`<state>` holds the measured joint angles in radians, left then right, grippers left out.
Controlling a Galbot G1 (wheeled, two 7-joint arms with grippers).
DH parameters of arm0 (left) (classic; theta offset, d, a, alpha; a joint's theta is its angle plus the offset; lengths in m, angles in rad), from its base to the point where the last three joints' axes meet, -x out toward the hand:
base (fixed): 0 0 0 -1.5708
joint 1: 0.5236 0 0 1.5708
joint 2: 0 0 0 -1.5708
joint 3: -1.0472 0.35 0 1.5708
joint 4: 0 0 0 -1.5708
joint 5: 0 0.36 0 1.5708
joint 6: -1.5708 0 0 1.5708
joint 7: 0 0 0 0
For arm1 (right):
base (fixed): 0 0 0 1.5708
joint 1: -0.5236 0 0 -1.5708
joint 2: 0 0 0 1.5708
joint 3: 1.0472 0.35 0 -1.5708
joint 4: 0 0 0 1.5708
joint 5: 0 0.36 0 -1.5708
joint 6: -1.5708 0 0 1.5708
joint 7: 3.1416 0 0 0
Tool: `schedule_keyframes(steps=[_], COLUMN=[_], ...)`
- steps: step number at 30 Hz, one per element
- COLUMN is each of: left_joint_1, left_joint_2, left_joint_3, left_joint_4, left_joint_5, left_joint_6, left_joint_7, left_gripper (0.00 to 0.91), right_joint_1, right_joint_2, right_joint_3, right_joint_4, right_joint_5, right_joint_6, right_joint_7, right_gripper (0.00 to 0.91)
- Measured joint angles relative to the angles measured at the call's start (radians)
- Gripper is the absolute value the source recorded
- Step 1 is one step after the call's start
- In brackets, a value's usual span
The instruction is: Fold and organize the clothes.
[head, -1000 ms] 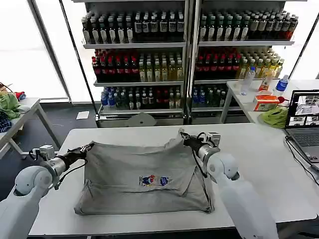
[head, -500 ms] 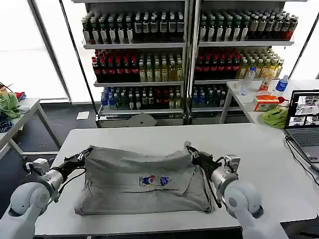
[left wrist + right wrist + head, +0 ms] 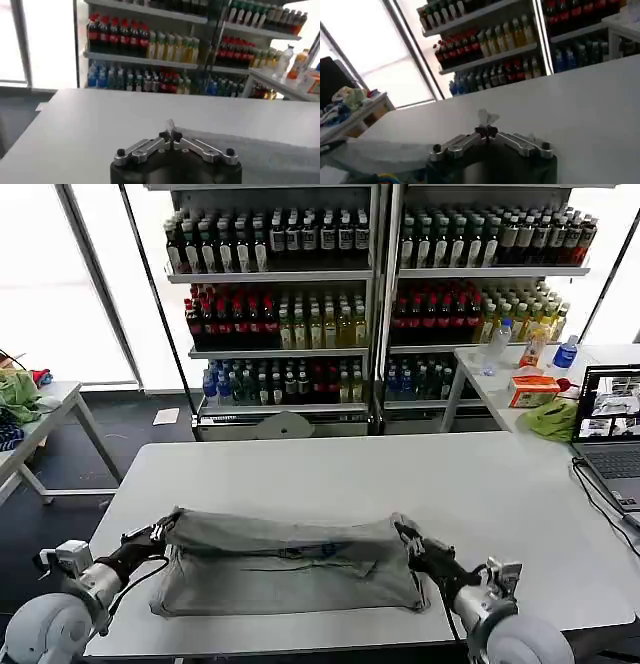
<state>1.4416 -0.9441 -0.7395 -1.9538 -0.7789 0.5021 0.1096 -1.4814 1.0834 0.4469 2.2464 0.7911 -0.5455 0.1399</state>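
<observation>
Grey fabric lies across the near half of the white tabletop: a light grey shirt, doubled over on itself so that its far edge has been brought toward the robot and forms a rounded fold running from one hand to the other. A small spot of the coloured chest print peeks out along that fold, about midway between the two hands.

At the shirt's left end the left hand has its fingers pressed together on the upper corner of the cloth; in the left wrist view the left hand shows both fingertips meeting, with a small tuft of grey fabric pinched between them and the rest of the shirt trailing off to one side of the hand. At the opposite end the right hand is likewise clamped on the other upper corner. The right wrist view shows the right hand with fingertips closed on a little peak of cloth standing up between them, and the shirt spreading away from it toward the left hand.

Beyond both hands, past the far edge of the tabletop, stand drink shelves full of bottles.
</observation>
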Motion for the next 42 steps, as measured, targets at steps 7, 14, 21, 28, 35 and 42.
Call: schedule_keyframes(steps=[7,14,21,28,35,42], left_joint_1=[0.111,0.171,0.214,0.244,0.245,0.228], left_joint_2=[-0.034,-0.061,-0.064,-0.103,-0.172,-0.244], left_joint_3=[-0.031,-0.048,-0.103,-0.110,-0.040,0.045], left_joint_4=[-0.070,-0.117,-0.162,-0.186,-0.154,-0.113], left_joint_5=[0.043,0.090,0.090,0.103,0.172,0.235], left_joint_6=[0.036,0.054,0.061,-0.002,-0.137,-0.257], left_joint_7=[-0.007,-0.026,-0.057,-0.109,-0.156,-0.180], left_gripper=[0.907,0.907,0.907,0.907,0.907,0.907], right_joint_1=[-0.072,-0.097,-0.107,-0.127,-0.169,-0.187], right_joint_2=[0.002,-0.005,-0.013,0.010,0.031,0.035], right_joint_3=[-0.001,0.017,0.056,0.107,0.150,0.167], right_joint_4=[0.013,0.039,0.051,0.012,-0.004,-0.010], right_joint_5=[-0.065,-0.110,-0.206,-0.382,-0.465,-0.497], right_joint_6=[0.014,0.041,0.140,0.373,0.514,0.577], right_joint_7=[-0.012,-0.023,-0.061,-0.128,-0.159,-0.177], right_gripper=[0.907,0.907,0.907,0.907,0.907,0.907])
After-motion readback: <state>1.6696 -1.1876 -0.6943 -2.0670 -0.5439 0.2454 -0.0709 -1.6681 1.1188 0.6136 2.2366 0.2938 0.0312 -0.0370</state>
